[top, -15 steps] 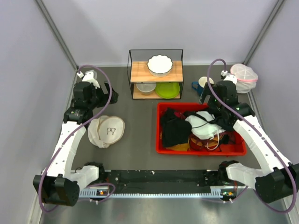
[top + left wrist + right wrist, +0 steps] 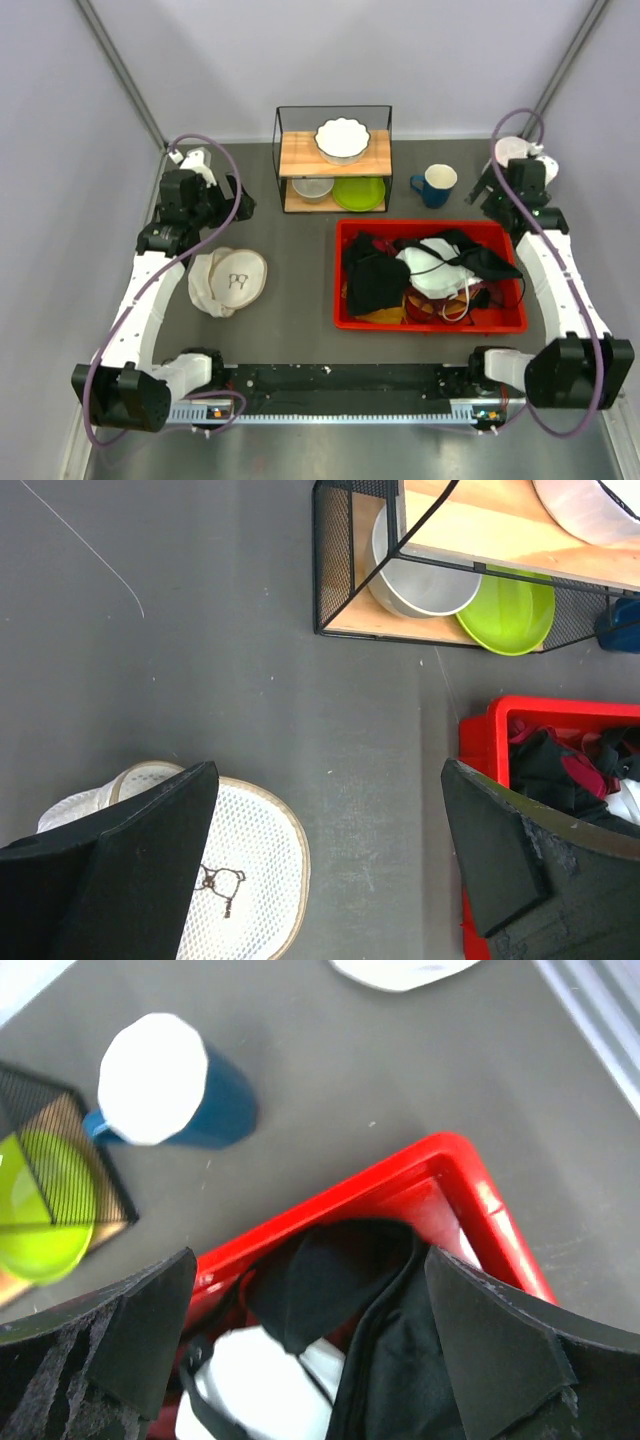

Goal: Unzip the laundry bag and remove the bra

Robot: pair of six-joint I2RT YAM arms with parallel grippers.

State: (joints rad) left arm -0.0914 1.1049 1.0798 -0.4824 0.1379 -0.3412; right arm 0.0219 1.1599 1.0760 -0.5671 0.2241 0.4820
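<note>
The laundry bag [image 2: 506,149] lies at the back right corner, mostly hidden behind my right arm; only white mesh shows. Its white edge also shows at the top of the right wrist view [image 2: 400,968]. The bra is in the red bin. My right gripper [image 2: 487,190] is open and empty, and hovers over the back right corner of the red bin [image 2: 470,1175], short of the bag; the right wrist view [image 2: 310,1260] shows its jaws wide apart. My left gripper [image 2: 235,200] is open and empty above bare table at the left, as the left wrist view [image 2: 330,770] shows.
The red bin [image 2: 345,300] holds black and white garments. A blue mug [image 2: 436,186] stands behind it. A wire shelf [image 2: 333,158] holds a white scalloped bowl, a grey bowl and a green bowl. A cream padded round piece [image 2: 230,280] lies at the left.
My right arm has swung from over the bin to the back right and now covers most of the laundry bag. The left arm has shifted only slightly.
</note>
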